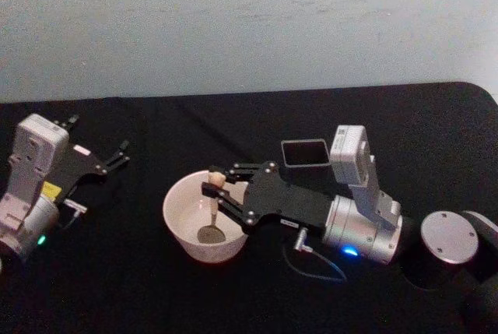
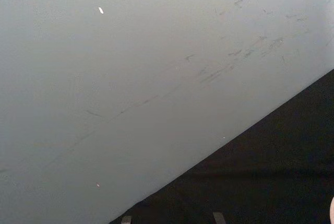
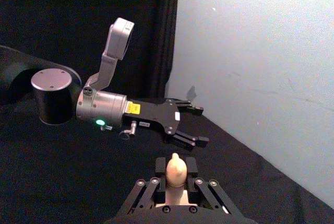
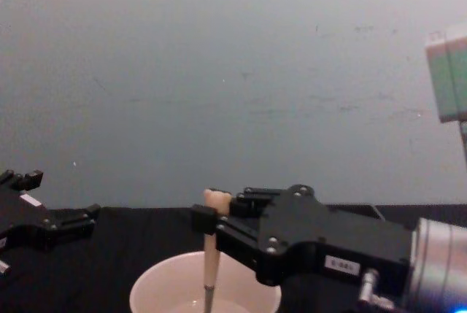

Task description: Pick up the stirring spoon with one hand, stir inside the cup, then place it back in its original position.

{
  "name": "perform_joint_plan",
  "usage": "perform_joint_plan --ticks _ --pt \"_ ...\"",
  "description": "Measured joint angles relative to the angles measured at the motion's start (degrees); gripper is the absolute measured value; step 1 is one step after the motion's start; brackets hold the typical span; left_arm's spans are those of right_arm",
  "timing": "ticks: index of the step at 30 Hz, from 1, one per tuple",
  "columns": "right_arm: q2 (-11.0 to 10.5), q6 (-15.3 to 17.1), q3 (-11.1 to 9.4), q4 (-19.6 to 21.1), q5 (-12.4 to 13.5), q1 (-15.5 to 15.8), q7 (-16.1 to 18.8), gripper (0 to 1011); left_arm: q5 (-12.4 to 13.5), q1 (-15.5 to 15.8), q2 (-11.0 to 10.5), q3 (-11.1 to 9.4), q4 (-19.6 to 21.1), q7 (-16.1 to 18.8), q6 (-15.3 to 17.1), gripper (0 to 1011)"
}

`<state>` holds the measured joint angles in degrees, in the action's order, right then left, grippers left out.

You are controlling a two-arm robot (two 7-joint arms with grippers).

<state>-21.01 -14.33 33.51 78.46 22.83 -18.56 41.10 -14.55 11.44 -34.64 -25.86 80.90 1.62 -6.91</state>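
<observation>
Head view: right pincer (image 1: 216, 186) clamps the spoon (image 1: 212, 213) by its top so the bowl hangs below, apparently inside the cup (image 1: 175, 194), to stir; left pincer (image 1: 97, 138), well apart, idles agape.

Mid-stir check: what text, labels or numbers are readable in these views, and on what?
No text is legible.
On the right gripper, which holds the stirring spoon in the cup, a white sticker: too blurred to read.
On the parked left gripper, at the table's left, a yellow label and a white tag: too small to read.
</observation>
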Motion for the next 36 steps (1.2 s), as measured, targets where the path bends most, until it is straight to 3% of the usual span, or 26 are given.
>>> perform_joint_plan --ticks 18,25,36 --pt "3.9 -1.2 0.5 -5.9 -1.6 -4.5 -2.0 213 0.0 0.0 0.0 0.0 0.0 0.0 0.0 1001" --pt "3.7 -1.4 -0.1 -6.3 -2.1 -4.7 -2.5 213 0.0 0.0 0.0 0.0 0.0 0.0 0.0 1001" --pt "1.3 -1.2 -1.7 -3.8 -1.9 -2.6 -2.7 213 0.0 0.0 0.0 0.0 0.0 0.0 0.0 1001"
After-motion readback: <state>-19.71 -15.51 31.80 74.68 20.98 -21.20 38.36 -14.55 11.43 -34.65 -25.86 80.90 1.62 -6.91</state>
